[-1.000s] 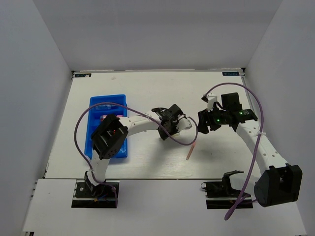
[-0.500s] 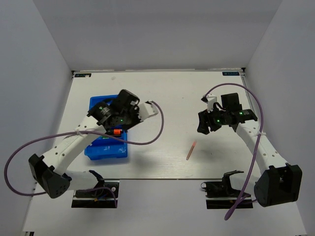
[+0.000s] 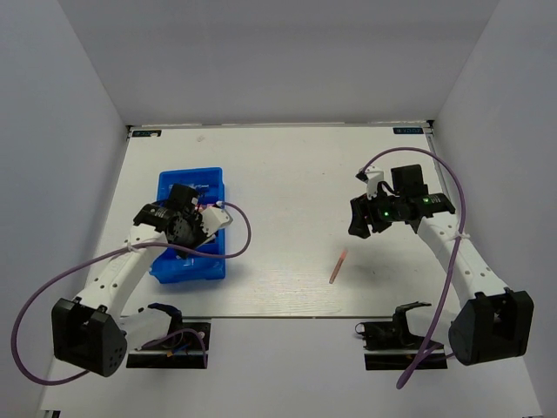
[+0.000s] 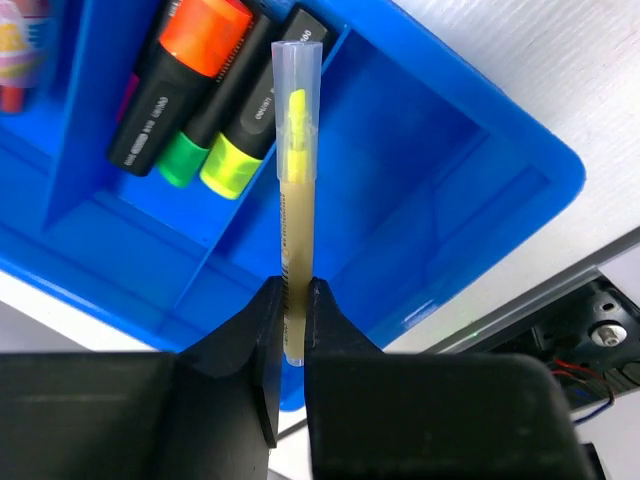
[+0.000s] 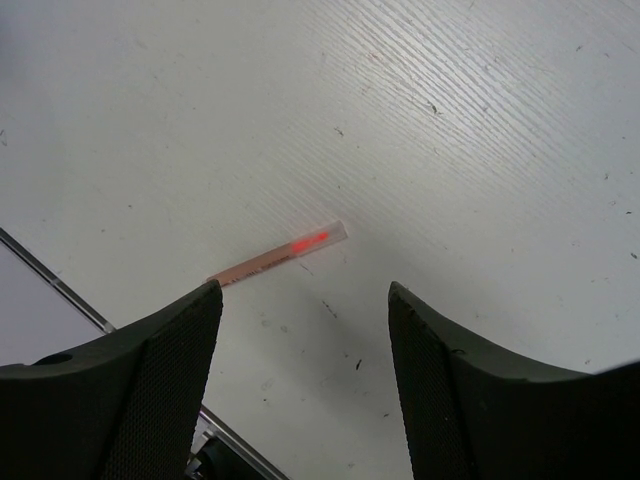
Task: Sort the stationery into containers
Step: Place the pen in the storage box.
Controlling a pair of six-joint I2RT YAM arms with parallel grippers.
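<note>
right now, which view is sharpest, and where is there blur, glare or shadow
Left wrist: sharpest; the yellow pen and blue tray are crisp. Right wrist: the table grain is clear, the pink stick slightly soft with a bright red patch, the jaws dark in the foreground. Top external: even, diffuse light, no harsh glare, the stick too small for detail.

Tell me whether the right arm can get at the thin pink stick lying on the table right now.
Probably yes. The stick lies alone on a bare patch of the table. The right arm hangs just above it, jaws open, with nothing in between.
</note>
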